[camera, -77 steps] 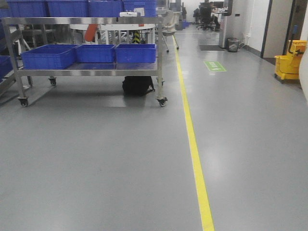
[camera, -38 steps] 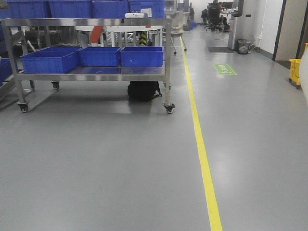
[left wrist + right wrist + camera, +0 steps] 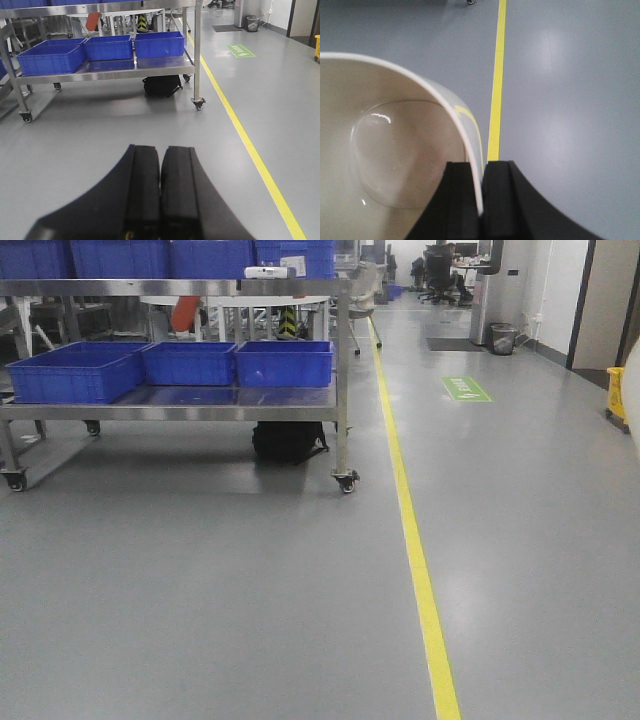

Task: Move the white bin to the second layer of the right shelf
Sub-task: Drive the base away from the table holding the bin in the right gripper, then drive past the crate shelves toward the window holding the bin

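Glossy grey floor (image 3: 200, 590), yellow line (image 3: 420, 580), wheeled steel trolley (image 3: 150, 412) with blue crates (image 3: 285, 363).

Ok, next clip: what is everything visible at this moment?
white bin: one, cream-white, held by its rim over the floor.
yellow floor line: one, yellow, running down the aisle.
steel cart: one, silver, on casters, left of the line.
blue crates: three, blue, side by side on the cart's lower tier; more on top, count unclear.
black bag: one, black, on the floor under the cart.
green floor sign: one, green, right of the line.
waste bin: one, dark, far end.
left gripper: black, shut, empty.
right gripper: black, shut on the bin's rim.
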